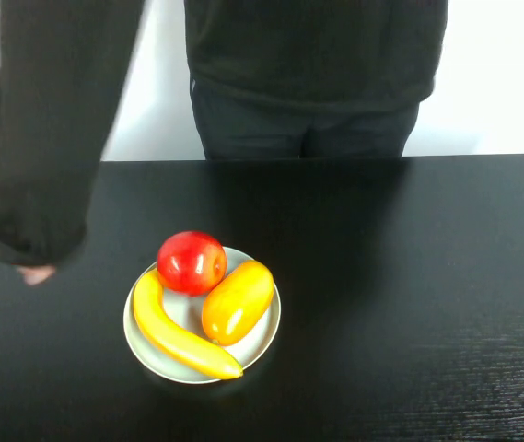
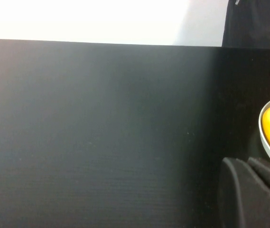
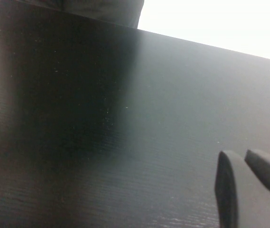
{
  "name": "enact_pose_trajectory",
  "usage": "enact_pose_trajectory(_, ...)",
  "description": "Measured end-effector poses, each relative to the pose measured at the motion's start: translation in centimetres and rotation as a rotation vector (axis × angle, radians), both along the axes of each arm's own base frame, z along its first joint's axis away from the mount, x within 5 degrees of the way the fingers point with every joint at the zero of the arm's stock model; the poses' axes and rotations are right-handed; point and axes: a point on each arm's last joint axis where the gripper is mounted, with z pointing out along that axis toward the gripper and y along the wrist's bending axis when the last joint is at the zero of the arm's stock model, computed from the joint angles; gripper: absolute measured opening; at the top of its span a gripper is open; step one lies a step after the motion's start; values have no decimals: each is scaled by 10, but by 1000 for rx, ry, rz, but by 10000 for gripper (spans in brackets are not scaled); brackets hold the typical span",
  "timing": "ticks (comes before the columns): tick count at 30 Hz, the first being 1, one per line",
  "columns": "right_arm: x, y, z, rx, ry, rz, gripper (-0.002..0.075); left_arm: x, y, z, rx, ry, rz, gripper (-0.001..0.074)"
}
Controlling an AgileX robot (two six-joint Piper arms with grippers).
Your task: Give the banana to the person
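From the high view, a pale round plate [image 1: 266, 336] sits on the black counter [image 1: 409, 276] and holds three fruits. The banana [image 1: 174, 333] lies along the plate's left and near rim: long, slim, curved, smooth bright yellow, its pointed end at the near right edge. A red apple [image 1: 192, 261] sits at the far side, touching the banana's upper end, and a plump orange-yellow fruit [image 1: 237, 301] lies to the right, between apple and banana tip. The person [image 1: 312, 74] stands across the counter in dark clothes; a sleeve and fingertips [image 1: 35, 273] reach down at the left, apart from the plate.

The left wrist view shows the left pincer [image 2: 253, 192] well above bare counter just beside the plate's rim; I cannot tell its opening.

The right wrist view shows the right pincer [image 3: 248, 183] above bare counter, its two fingers shut together, nothing between them.
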Motion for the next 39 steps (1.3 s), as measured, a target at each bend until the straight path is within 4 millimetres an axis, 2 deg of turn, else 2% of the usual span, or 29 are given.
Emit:
enact_pose_trajectory(13,0,0,0,0,0,0,-9,0,0,0,-11,-2,3,-4)
enact_pose_trajectory(16,0,0,0,0,0,0,-9,1,-1,1,-81,-19,9,-4)
enact_pose_trajectory(23,0,0,0,0,0,0,-9,3,-3,17,-429,-174,47,-4)
enact_pose_trajectory(29,0,0,0,0,0,0,-9,4,-2,24,-481,-250,51,-4)
enact_pose_trajectory(33,0,0,0,0,0,0,-9,3,-3,23,-485,-186,50,-4)
enact_pose_trajectory(36,0,0,0,0,0,0,-9,0,-5,35,-496,-166,38,-4)
enact_pose_trajectory(39,0,0,0,0,0,0,-9,-5,-7,55,-495,-117,22,-4)
